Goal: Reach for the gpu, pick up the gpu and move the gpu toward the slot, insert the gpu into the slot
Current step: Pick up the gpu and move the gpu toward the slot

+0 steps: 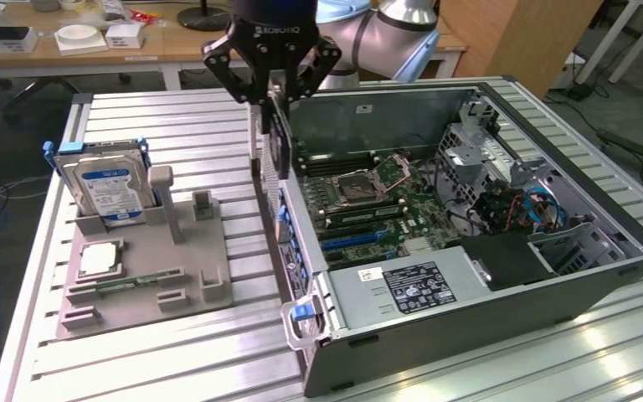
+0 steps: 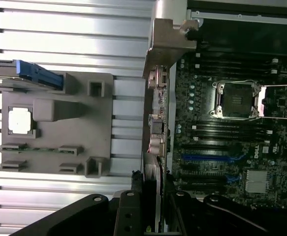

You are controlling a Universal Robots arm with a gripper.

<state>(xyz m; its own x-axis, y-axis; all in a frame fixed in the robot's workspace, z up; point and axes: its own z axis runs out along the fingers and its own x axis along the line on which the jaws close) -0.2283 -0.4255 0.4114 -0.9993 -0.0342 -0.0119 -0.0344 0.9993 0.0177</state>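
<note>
My gripper is shut on the top edge of the gpu, which hangs upright and edge-on over the left wall of the open computer case. In the wrist view the gpu runs away from my gripper, its metal end bracket at the far end. The card sits beside the green motherboard, off to one side of it. The blue slot lies on the motherboard below and toward the exterior view's right of the card. The slot is bare.
A grey fixture on the slatted table holds a silver hard drive, a processor chip and a green memory stick. Inside the case are the silver processor socket, a power supply and cables.
</note>
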